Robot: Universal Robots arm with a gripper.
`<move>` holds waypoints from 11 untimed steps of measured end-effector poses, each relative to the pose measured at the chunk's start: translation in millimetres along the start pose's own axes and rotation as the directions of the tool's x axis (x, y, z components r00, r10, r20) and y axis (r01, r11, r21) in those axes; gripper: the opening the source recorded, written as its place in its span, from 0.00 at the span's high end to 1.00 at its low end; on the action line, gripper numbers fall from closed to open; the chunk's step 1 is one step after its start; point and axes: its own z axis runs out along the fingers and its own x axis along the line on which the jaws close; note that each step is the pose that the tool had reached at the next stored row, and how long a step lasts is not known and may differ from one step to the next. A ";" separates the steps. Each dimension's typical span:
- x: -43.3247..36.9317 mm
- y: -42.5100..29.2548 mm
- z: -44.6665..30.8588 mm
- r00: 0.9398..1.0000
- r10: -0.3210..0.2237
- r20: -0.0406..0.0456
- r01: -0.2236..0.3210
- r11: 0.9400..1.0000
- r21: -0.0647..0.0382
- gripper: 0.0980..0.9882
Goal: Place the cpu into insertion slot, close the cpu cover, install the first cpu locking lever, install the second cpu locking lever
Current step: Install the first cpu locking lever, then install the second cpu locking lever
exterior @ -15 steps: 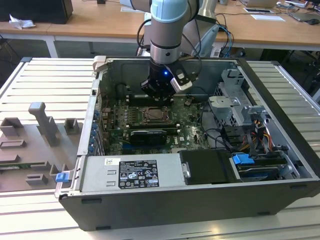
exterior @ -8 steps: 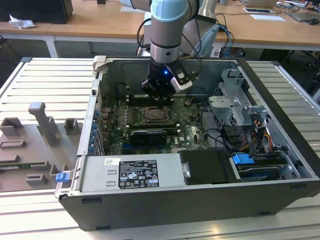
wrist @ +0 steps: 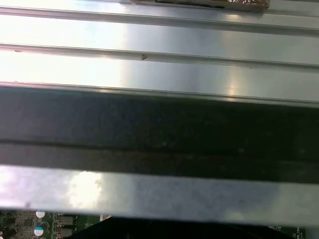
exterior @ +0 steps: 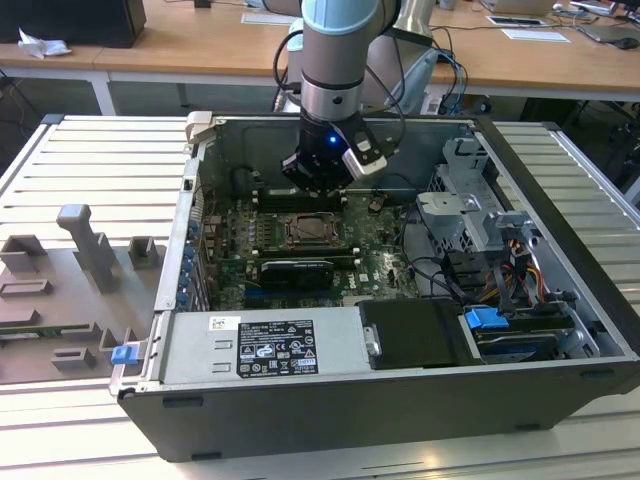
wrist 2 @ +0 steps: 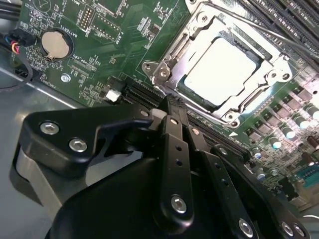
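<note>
Second wrist view: one cpu (wrist 2: 222, 69) seated; one claw (wrist 2: 172, 102) beside.

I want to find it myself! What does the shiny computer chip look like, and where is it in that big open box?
Look inside the open computer case, at the green board on its floor. Just below the robot's gripper sits the cpu, a flat, pale silvery square lying in the insertion slot, with the cpu cover framing it. Unlike the long, narrow black slots nearby, it is square and bright.

Arm (exterior: 338, 40) upright, wrist down, gripper (wrist 2: 172, 107) jaws pressed together.
</note>
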 end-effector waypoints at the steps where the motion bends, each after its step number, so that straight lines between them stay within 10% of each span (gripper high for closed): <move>1: 0.0 -0.9 -0.1 1.000 0.000 0.000 0.000 1.000 0.000 0.99; 11: 0.5 -9.0 -0.6 1.000 0.000 0.000 0.000 1.000 0.000 0.99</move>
